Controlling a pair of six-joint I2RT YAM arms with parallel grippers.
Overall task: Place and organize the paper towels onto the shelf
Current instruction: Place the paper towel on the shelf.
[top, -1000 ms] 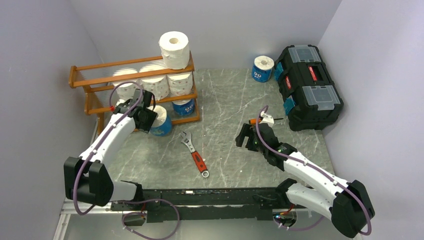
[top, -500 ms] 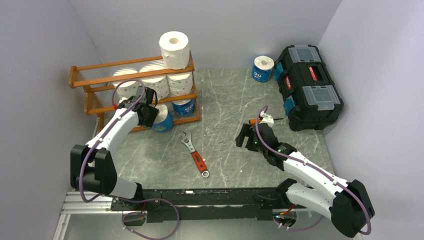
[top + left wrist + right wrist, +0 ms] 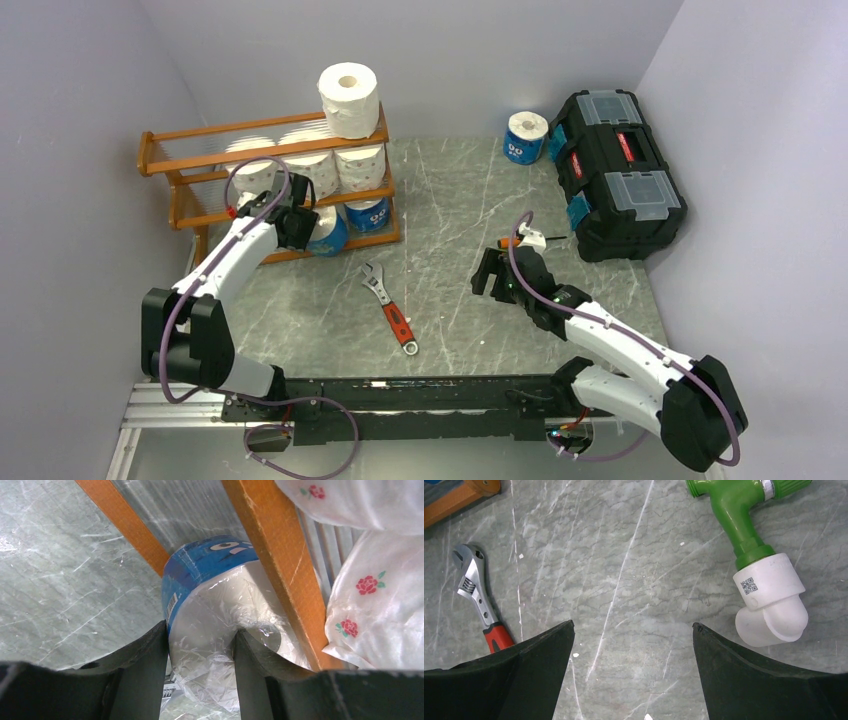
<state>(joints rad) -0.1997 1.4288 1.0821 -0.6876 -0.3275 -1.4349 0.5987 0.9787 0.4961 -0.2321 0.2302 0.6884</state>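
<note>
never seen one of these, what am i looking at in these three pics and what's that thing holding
Two white robot arms are bolted at the near edge of a table, and each ends in a two-finger gripper. The wide picture looks down from above and behind them. The other two come from small cameras on the wrists, so the dark shapes at the bottom are each arm's own fingers.

The left gripper is closed on a blue-wrapped roll, holding it at the lowest tier of the wooden shelf. The shelf already carries several rolls, with a white roll on top. The right gripper is open and empty, above bare table.

On the table lie a wrench, a green tap with a white elbow, a spare blue roll and a black toolbox.
</note>
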